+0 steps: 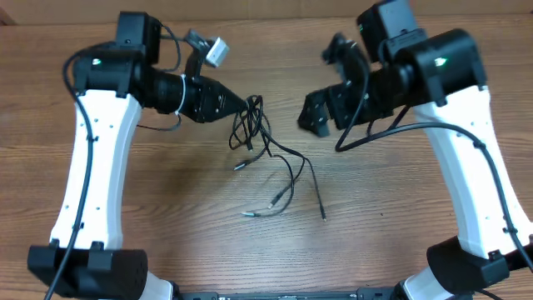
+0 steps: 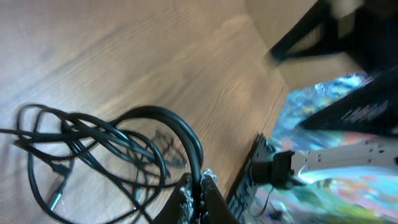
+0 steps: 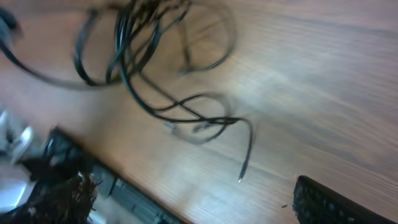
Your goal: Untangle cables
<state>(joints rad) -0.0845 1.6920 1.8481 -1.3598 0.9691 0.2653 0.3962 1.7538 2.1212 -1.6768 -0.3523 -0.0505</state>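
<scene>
Several thin black flexible cables (image 1: 260, 137) bunched at tip of left gripper (image 1: 247, 103), jaws pinched on one loop; plug ends dangle above brown wooden table (image 1: 400, 208); right gripper (image 1: 325, 83) gapes empty, cables ahead of it; untangling barely begun; next likely: seize loose strand, pull apart.

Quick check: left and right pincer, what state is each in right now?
Left pincer: closed, holding the cables.
Right pincer: open, holding nothing.

brown wood-grain table (image 1: 391, 208), evenly lit, with blurred colourful clutter (image 2: 323, 102) past its edge.
</scene>
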